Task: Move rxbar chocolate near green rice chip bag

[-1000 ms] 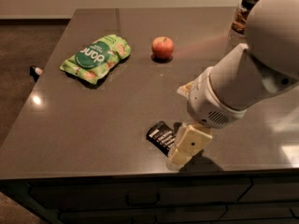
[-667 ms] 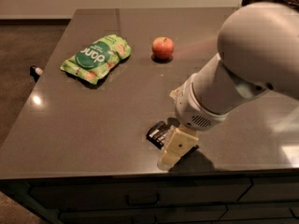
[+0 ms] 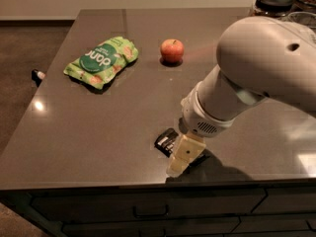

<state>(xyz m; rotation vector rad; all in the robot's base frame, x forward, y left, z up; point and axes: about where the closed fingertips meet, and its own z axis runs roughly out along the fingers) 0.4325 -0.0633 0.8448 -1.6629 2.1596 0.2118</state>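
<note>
Dark polished countertop (image 3: 113, 127) carries all task items. The rxbar chocolate (image 3: 165, 141) lies flat near the front edge, right of centre; both its ends are visible, the middle being covered by the gripper (image 3: 178, 161). The gripper sits directly over the bar at the counter's front edge, tilted down and to the left. Whether it is spread, closed or clamped on the bar cannot be told. The white arm (image 3: 247, 78) enters from the right and occupies the right half of the view.

The green rice chip bag (image 3: 101, 60) lies at the rear left of the counter, well apart from the bar. A red apple (image 3: 172, 50) stands to the right of the bag, near it but not touching. The surface between bar and bag is bare; the apple lies to the right of that line.

A jar with a black lid (image 3: 275, 1) stands at the rear right corner. A small dark object (image 3: 37, 75) lies on the floor left of the counter. Drawer fronts (image 3: 150, 211) run below the front edge.
</note>
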